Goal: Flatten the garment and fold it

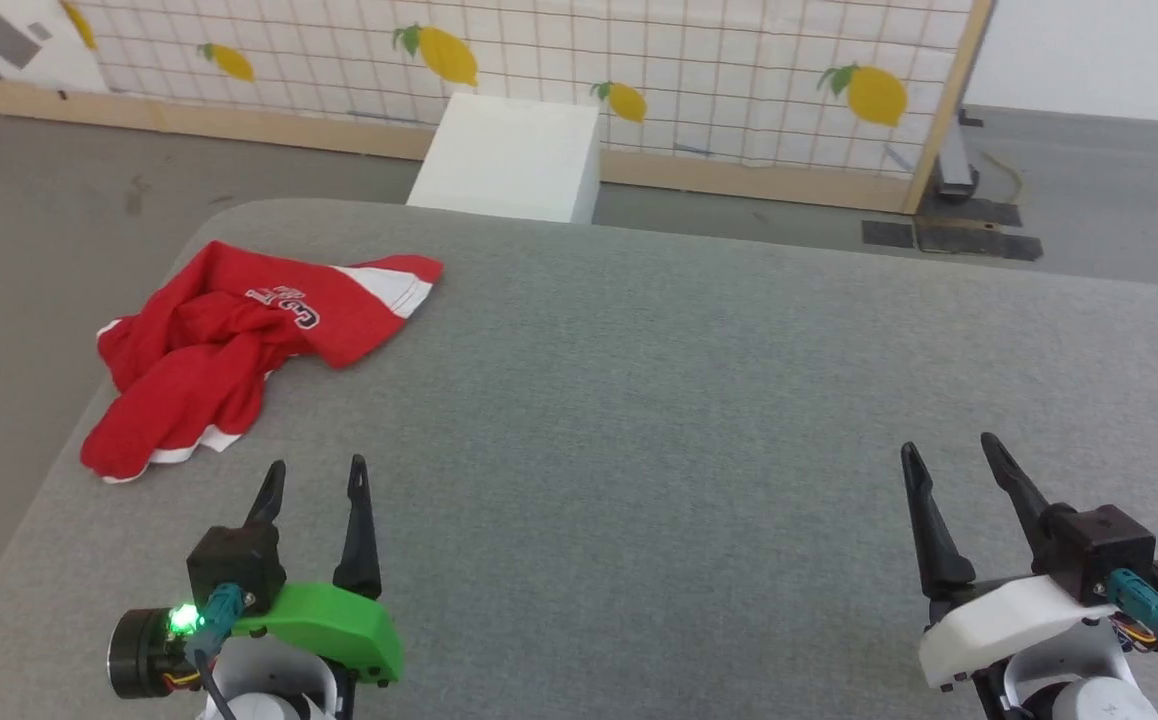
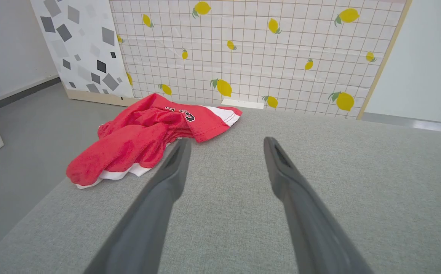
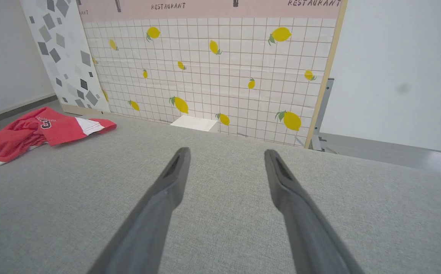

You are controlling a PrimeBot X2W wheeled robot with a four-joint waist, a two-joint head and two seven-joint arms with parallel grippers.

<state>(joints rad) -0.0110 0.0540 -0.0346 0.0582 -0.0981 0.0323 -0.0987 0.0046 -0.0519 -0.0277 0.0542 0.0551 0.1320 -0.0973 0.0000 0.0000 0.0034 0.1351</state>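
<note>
The left gripper (image 1: 316, 465) and right gripper (image 1: 949, 447) both stand wide apart in the fingers, holding nothing, hovering over the grey table (image 1: 689, 400) and touching nothing. Grey cloth stretches between them and ahead of the right one to the far edge, with a white box (image 1: 509, 155) beyond it. The shorts (image 1: 229, 350) lie just ahead and left of the left gripper, by the table's left edge: a crumpled red heap, white bands showing, lettering partly folded under.

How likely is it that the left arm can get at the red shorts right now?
Probably yes: the open left end effector sits just short of the crumpled red basketball shorts, nothing standing between them on the gray tabletop.
</note>
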